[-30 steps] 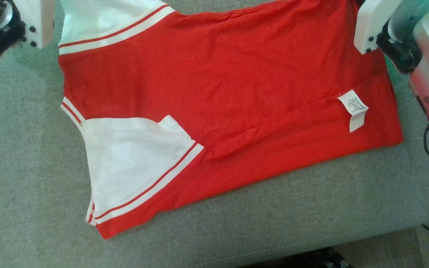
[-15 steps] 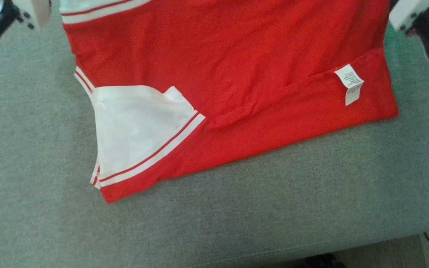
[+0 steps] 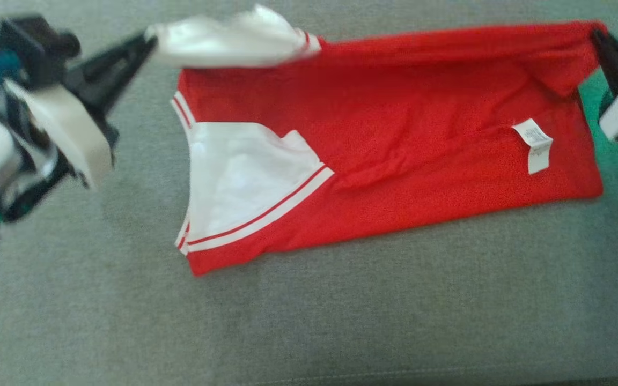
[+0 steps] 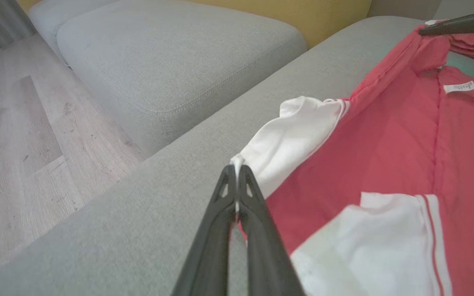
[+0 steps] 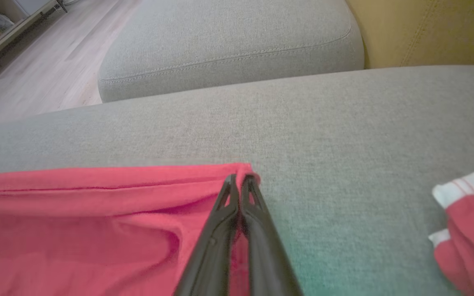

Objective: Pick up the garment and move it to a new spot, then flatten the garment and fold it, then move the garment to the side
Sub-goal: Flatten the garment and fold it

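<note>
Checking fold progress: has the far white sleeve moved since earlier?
Yes: pinched in the left gripper, the far sleeve has come toward the near sleeve, which lies on the cushion.

Home living room, grey fabric sofa (image 4: pixel 171 61), yellow backrest (image 5: pixel 426 28), wood-plank floor (image 4: pixel 15 123)

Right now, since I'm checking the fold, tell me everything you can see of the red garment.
The garment is a red, knit-looking shirt with white sleeves edged in red-and-white stripes and a white care label toward the robot's right. It lies mostly flat on the grey sofa cushion, with a shallow crease through the middle. Its far edge is raised off the cushion: the left gripper is shut on the lifted sleeve and the right gripper on the red corner, stretching that edge between them.
</note>
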Motion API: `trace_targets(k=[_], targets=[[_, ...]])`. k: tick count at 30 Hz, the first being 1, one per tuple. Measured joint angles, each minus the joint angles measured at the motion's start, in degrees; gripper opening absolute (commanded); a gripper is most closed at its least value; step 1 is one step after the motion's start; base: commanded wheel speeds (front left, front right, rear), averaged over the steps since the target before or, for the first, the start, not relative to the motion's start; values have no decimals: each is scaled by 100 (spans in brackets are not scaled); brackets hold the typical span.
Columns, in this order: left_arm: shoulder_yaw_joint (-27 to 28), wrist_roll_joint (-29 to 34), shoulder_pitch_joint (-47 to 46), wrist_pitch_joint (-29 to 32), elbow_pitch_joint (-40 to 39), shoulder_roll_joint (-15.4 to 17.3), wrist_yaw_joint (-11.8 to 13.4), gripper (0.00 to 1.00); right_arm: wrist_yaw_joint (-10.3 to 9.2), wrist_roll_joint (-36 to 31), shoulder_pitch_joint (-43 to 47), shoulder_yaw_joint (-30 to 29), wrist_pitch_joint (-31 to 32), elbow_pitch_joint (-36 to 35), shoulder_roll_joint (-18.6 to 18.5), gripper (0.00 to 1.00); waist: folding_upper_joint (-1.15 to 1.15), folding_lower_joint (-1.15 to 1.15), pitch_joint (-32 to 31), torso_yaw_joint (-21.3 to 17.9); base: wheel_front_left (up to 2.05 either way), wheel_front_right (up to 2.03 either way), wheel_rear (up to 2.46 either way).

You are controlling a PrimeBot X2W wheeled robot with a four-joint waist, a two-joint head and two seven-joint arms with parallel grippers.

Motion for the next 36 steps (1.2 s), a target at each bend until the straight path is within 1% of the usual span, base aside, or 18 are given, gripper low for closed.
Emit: trace_targets(k=[7,12,16,20,21,22,23,24,25,28,30,32,34,36], targets=[[-146,-15,857,-85,-923,267,455,0,0,116,745,-99,-81,-310,-286,0,0,0,-260,224,0,0,0],[-204,-90,1455,-93,-1395,390,775,0,0,116,1183,-231,-98,-446,-377,0,0,0,-409,303,0,0,0],[-227,-125,1915,-212,-1590,378,976,0,0,107,1568,-348,-143,-514,-390,0,0,0,-493,343,0,0,0],[-266,-89,2256,-326,-1562,293,1144,0,0,36,1850,-468,-142,-593,-376,0,0,0,-497,333,0,0,0],[-269,-51,2306,-356,-1529,244,1198,0,0,-8,1876,-509,-142,-591,-359,23,0,0,-491,326,0,0,0],[-270,-16,2344,-364,-1492,180,1226,0,0,-51,1895,-561,-142,-586,-323,82,0,1,-491,320,0,0,0],[-270,1,2371,-435,-1444,91,1280,24,0,-91,1913,-611,-143,-570,-280,100,0,0,-493,317,0,0,0],[-264,-2,2405,-515,-1403,-2,1357,59,0,-112,1923,-673,-152,-548,-227,100,0,0,-498,312,0,0,0],[-264,0,2454,-568,-1370,-79,1418,100,0,-140,1929,-734,-199,-541,-174,100,0,1,-508,306,0,0,0],[-77,-125,2719,-1022,-1204,-343,1822,100,0,-146,2023,-950,-378,-567,-46,100,0,1,-580,282,0,0,0],[111,-174,2959,-1372,-995,-538,2202,100,0,-172,2234,-1115,-577,-627,-37,100,0,1,-658,287,0,0,0],[392,-267,3236,-1589,-820,-815,2494,100,0,-203,2555,-1274,-821,-701,-32,100,0,0,-742,314,0,0,0],[770,-214,3556,-1674,-693,-1148,2778,100,0,-191,2915,-1457,-1063,-800,54,100,0,0,-829,348,0,0,0],[1475,192,3929,-1672,-702,-1480,3070,100,0,-194,3171,-1569,-1256,-911,172,100,0,0,-908,383,0,0,0]])
